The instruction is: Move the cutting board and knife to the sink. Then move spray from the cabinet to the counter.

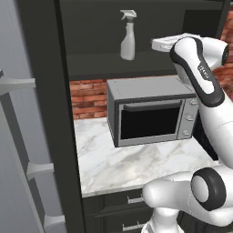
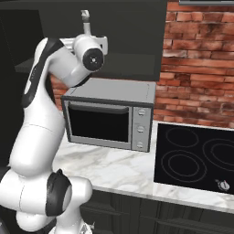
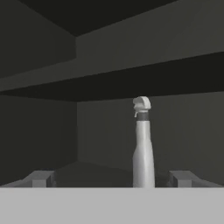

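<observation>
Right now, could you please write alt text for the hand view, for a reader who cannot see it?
A pale spray bottle stands upright on the shelf inside a dark cabinet, straight ahead of the open gripper. The bottle appears between the two fingertips, nearer the right one, and nothing is held.

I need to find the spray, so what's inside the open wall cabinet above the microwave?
One spray bottle stands upright on the cabinet shelf. The arm hides the shelf's right end.

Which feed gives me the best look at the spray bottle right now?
Left base view: the spray stands upright and unobstructed on the cabinet shelf. Hand view shows it dim, between the open fingertips. In the right base view the arm hides most of it.
</observation>
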{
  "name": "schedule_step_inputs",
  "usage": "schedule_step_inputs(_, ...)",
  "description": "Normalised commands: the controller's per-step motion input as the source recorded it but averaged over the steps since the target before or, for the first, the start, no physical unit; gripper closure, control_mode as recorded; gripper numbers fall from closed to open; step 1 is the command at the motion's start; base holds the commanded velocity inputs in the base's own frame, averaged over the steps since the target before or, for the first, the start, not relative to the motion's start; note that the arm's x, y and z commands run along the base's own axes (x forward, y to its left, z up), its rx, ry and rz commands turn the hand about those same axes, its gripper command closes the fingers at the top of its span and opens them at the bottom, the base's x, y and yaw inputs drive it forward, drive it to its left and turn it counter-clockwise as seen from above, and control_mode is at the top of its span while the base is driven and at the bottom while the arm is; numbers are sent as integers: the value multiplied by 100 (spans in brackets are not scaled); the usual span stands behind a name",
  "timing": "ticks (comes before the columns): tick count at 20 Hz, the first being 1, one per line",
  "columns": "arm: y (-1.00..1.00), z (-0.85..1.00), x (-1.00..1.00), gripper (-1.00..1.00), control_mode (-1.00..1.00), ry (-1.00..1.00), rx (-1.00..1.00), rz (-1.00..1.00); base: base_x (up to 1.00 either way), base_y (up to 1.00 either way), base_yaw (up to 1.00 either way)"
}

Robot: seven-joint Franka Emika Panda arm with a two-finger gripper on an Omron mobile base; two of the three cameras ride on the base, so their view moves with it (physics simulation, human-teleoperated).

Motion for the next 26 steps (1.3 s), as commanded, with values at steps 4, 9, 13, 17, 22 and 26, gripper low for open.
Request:
schedule_step_inputs(4, 6, 0, 39, -100, -100, 0, 0, 0, 0, 0, 0)
schedule_step_inputs(9, 0, 0, 49, -100, -100, 0, 0, 0, 0, 0, 0)
schedule_step_inputs(13, 0, 0, 49, -100, -100, 0, 0, 0, 0, 0, 0)
schedule_step_inputs(17, 0, 0, 50, -100, -100, 0, 0, 0, 0, 0, 0)
schedule_step_inputs(22, 1, 0, 46, -100, -100, 2, 0, 0, 0, 0, 0)
schedule_step_inputs(26, 1, 0, 38, -100, -100, 5, 0, 0, 0, 0, 0)
